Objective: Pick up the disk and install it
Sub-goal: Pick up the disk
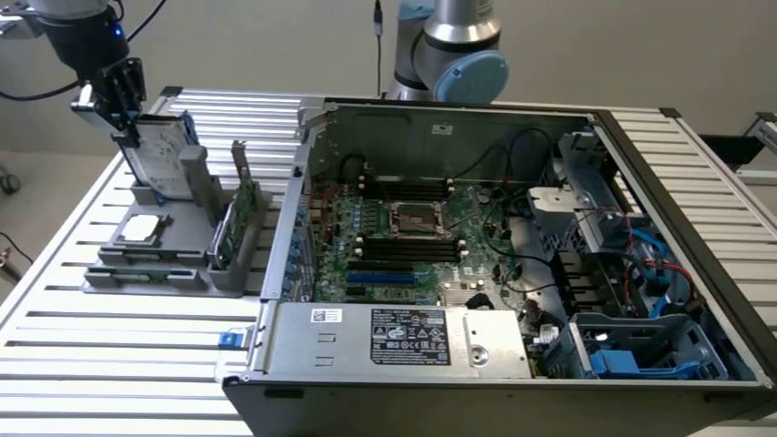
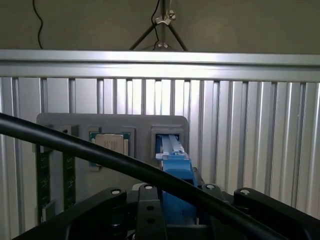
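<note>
Claw [image 1: 124,127] pinches disk [image 1: 164,159] upright at grey holder [image 1: 134,278], which also carries chip [image 1: 142,229] and green card [image 1: 231,226]. Open computer case [image 1: 486,364] is just beside, holder near table [image 1: 109,364] edge.

The ribbed table top [image 1: 109,346] is bare aluminium with a dull satin sheen. On it, the grey slotted holder [image 1: 158,273] looks like matt plastic. The flat silver-grey disk [image 1: 167,159] has a smooth metal face and a glossy blue plastic frame [image 2: 176,167]. The open computer case [image 1: 461,123] is grey sheet metal. The black cable [image 2: 100,152] shines like smooth rubber.
</note>
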Available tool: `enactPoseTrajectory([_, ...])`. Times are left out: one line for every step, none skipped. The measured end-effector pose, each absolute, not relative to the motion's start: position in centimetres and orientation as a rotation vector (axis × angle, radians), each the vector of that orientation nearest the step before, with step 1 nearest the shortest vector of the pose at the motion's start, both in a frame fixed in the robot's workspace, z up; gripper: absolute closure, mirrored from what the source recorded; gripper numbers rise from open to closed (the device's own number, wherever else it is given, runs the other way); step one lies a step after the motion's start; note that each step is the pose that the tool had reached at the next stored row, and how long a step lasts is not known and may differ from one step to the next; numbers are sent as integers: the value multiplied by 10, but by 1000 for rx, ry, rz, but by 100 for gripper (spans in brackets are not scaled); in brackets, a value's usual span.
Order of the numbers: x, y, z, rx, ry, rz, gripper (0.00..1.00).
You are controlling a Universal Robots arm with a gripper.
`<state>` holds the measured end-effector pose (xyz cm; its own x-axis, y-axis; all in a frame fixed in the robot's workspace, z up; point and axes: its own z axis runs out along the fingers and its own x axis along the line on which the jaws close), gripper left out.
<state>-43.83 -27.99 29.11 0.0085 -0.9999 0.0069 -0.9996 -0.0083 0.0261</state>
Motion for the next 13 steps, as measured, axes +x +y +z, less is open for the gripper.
enactPoseTrajectory([-438,-280,293,2214,-2196,-21,67])
enactPoseTrajectory([-438,-280,295,2214,-2196,-21,67])
enactPoseTrajectory([-438,-280,297,2214,-2196,-21,67])
enactPoseTrajectory([-438,-280,299,2214,-2196,-21,67])
enactPoseTrajectory([-438,-280,301,2214,-2195,-21,67])
enactPoseTrajectory([-438,-280,304,2214,-2196,-21,67])
enactPoseTrajectory([-438,-280,306,2214,-2196,-21,67])
enactPoseTrajectory([-438,-280,309,2214,-2196,-21,67])
enactPoseTrajectory([-438,-280,312,2214,-2196,-21,67])
enactPoseTrajectory([-438,-280,316,2214,-2196,-21,67])
enactPoseTrajectory([-438,-280,320,2214,-2196,-21,67])
enactPoseTrajectory([-438,-280,324,2214,-2195,-21,67])
enactPoseTrajectory([-438,-280,327,2214,-2195,-21,67])
